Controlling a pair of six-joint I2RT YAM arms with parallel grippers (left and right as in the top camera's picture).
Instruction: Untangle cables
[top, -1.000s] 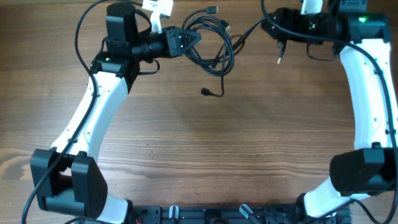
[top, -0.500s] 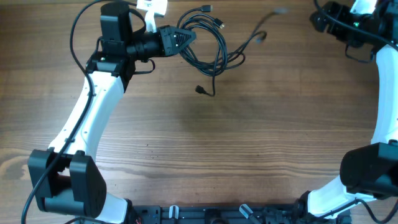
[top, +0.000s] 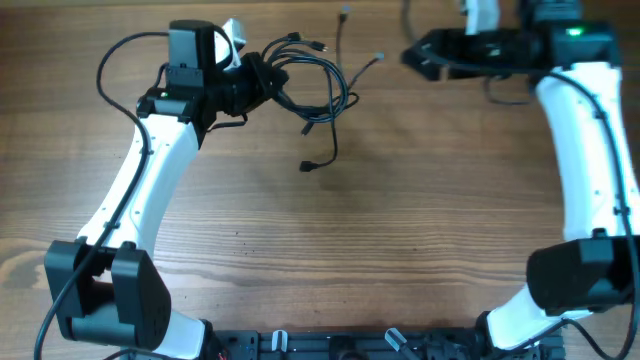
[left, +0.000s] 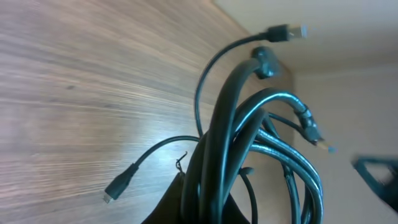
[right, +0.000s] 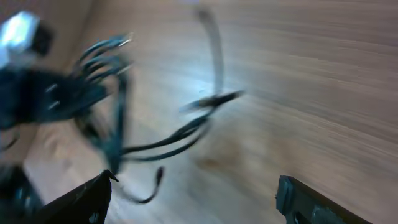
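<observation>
The cables (top: 320, 85) are thin black cords looped in a bundle near the table's far edge, left of centre. One loose plug end (top: 309, 166) hangs down onto the wood. My left gripper (top: 262, 78) is shut on the bundle's left side; in the left wrist view the cords (left: 249, 137) rise straight out of its jaws. My right gripper (top: 412, 58) is open and empty, to the right of the bundle and apart from it. In the blurred right wrist view its jaws (right: 196, 199) stand wide, with the cables (right: 118, 118) ahead at left.
Two loose cord ends (top: 345, 14) lie by the far table edge between the grippers. A white object (top: 232, 32) sits behind the left wrist. The wooden table (top: 350, 250) spreads toward the front.
My left gripper has pulled the bundle left and slightly toward the front. My right gripper has swung back from the far right corner toward the bundle, open.
</observation>
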